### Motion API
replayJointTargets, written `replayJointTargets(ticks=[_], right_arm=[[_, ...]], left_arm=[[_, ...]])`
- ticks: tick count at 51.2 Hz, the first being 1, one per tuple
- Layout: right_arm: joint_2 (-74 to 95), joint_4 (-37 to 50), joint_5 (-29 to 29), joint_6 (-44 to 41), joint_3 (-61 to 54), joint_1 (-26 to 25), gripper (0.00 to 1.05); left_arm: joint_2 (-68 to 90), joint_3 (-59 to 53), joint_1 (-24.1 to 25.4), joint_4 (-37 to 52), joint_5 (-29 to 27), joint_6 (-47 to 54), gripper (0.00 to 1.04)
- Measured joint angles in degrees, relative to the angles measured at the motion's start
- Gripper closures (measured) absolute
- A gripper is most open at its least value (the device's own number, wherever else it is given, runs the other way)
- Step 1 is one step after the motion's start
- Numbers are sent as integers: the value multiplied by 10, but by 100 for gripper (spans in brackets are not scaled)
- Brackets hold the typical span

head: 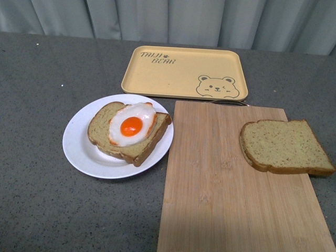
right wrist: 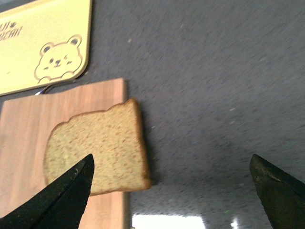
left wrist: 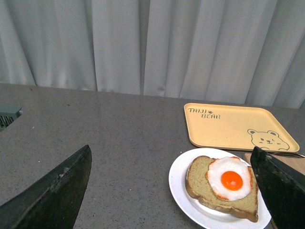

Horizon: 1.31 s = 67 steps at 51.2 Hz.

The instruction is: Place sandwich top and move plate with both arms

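The sandwich top (right wrist: 97, 152) lies on the board (right wrist: 28, 133), below the wide-open right pincer (right wrist: 171, 157) and off toward one finger. It looks light, soft and crumbly, so pinch gently across the crusts. The plate (left wrist: 183, 195), stiff and slick, lies ahead of the wide-open left pincer (left wrist: 170, 150); grip its rim.

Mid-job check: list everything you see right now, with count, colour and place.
plate: 1, white, on the table, left of the board
bread with egg: 1, brown, on the plate
fried egg: 1, white with orange yolk, on that bread
plain bread slice: 1, brown, on the board's right side, overhanging its edge
cutting board: 1, light wood, right of the plate
tray: 1, yellow with bear drawing, behind plate and board
table: 1, grey
curtain: 1, pale grey, behind the table
left tool: 1, black, open, near the plate
right tool: 1, black, open, by the plain slice
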Motion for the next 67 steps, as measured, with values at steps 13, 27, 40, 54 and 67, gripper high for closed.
replayJointTargets(ticks=[13, 27, 40, 54, 67], right_arm=[[156, -91, -110, 33, 107, -2, 9], [262, -147, -153, 47, 172, 2, 9], [318, -122, -165, 77, 191, 26, 14], [341, -108, -147, 97, 193, 44, 57], [323, -130, -148, 95, 194, 37, 91]], left_arm=[[0, 0, 0, 0, 0, 0, 7], [0, 0, 0, 0, 0, 0, 7], [0, 0, 0, 0, 0, 0, 7], [0, 0, 0, 0, 0, 0, 7], [0, 0, 0, 0, 0, 0, 7]])
